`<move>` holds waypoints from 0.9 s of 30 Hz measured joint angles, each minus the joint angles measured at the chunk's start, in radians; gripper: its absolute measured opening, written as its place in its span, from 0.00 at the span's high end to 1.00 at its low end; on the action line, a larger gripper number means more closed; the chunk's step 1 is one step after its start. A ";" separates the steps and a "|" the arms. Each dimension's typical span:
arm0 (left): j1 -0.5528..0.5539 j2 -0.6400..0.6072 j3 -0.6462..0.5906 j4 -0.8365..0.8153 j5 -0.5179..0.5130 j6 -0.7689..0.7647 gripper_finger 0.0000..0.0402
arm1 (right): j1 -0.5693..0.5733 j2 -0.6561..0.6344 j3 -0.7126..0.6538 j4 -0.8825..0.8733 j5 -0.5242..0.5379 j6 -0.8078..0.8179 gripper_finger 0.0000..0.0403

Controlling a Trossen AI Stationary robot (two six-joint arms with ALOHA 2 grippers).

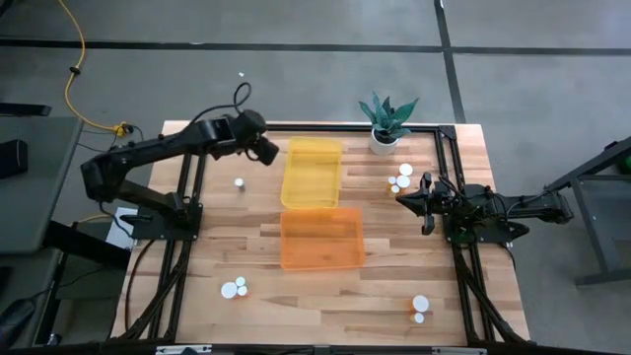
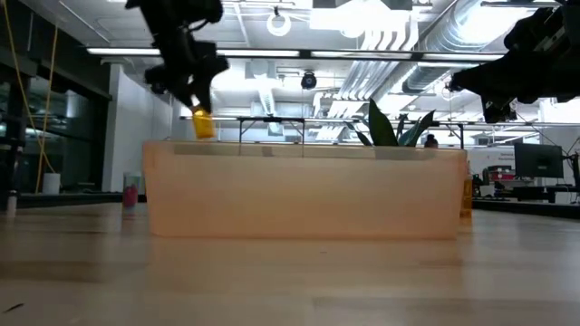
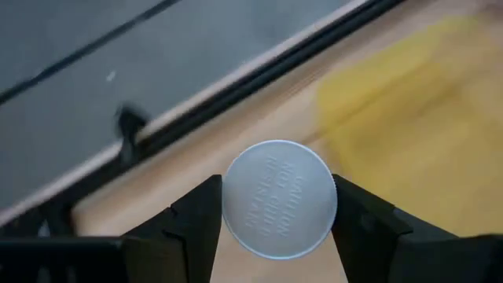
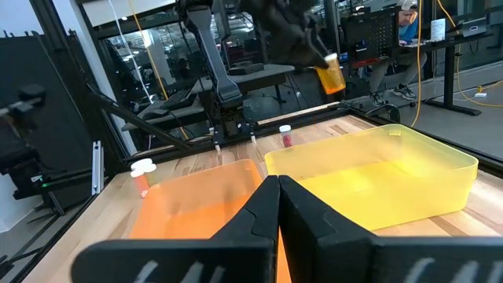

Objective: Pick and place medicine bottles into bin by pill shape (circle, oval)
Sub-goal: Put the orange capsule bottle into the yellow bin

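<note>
- Left gripper [image 3: 277, 228] is up in the air just beside the yellow bin [image 1: 313, 173], at its far-left corner, fingers [image 3: 189, 228] clamped on a medicine bottle [image 3: 280, 198] — white cap filling the left wrist view, squeezed from both sides.
- From the right wrist view the held bottle's orange body [image 4: 331, 77] hangs cap-end into the claw, body angled downward and away — so the long axis runs out along the gripper's reach, tilted, not upright.
- Handling, as I judge it: a tiny plastic bottle, very light, rigid, smooth-sided — likely to twist or squirt out of a pinch if the fingers sit off-centre. Across the cap's width, as here, looks like the sound place to hold; the ribbed cap should bite better than the slick body.
- Orange bin [image 1: 321, 240] sits nearer the front, touching or nearly touching the yellow one.
- Other bottles wait on the table [image 1: 246, 316]: one [image 1: 239, 182] left of the yellow bin, three front-left, a cluster [image 1: 401, 177] by the potted plant [image 1: 385, 122], more [image 1: 420, 307] front-right.
- Right gripper [image 4: 277, 206] rests at the right edge — fingers pressed together, holding nothing.
</note>
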 joint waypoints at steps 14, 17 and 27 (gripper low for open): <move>-0.102 0.467 0.349 -0.049 0.034 0.241 0.53 | 0.000 0.000 0.000 0.000 0.000 0.000 1.00; -0.101 0.546 0.383 -0.039 0.046 0.248 0.53 | 0.000 0.000 0.000 0.000 0.000 0.000 1.00; -0.062 0.667 0.390 0.033 0.064 0.199 0.53 | 0.000 0.000 0.000 0.000 0.000 0.000 1.00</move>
